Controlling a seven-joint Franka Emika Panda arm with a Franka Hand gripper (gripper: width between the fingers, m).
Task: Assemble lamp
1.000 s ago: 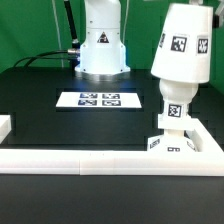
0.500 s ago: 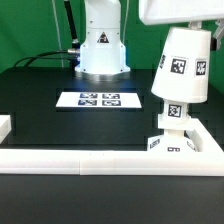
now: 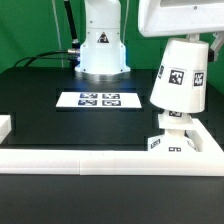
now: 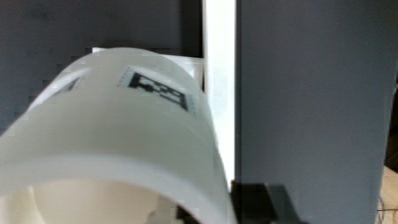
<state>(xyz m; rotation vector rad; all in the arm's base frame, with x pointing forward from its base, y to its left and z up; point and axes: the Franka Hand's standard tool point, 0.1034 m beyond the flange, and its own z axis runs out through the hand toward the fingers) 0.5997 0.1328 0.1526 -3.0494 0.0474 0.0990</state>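
Nearest, a white rail (image 3: 100, 161) borders the black counter (image 3: 40, 105). Just behind it at the exterior view's right sits the lamp base (image 3: 172, 143), the bulb (image 3: 174, 119) upright on it. The shade (image 3: 179, 75) is tilted over the bulb, seemingly carried by the pincer (image 3: 185, 38), with one finger showing outside the rim. Farther back lies the marker board (image 3: 100, 99).

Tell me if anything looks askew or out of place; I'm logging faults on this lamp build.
The shade leans to one side rather than sitting square over the bulb and base at the exterior view's right. It hangs from the gripper, not yet seated. Nothing looks damaged.
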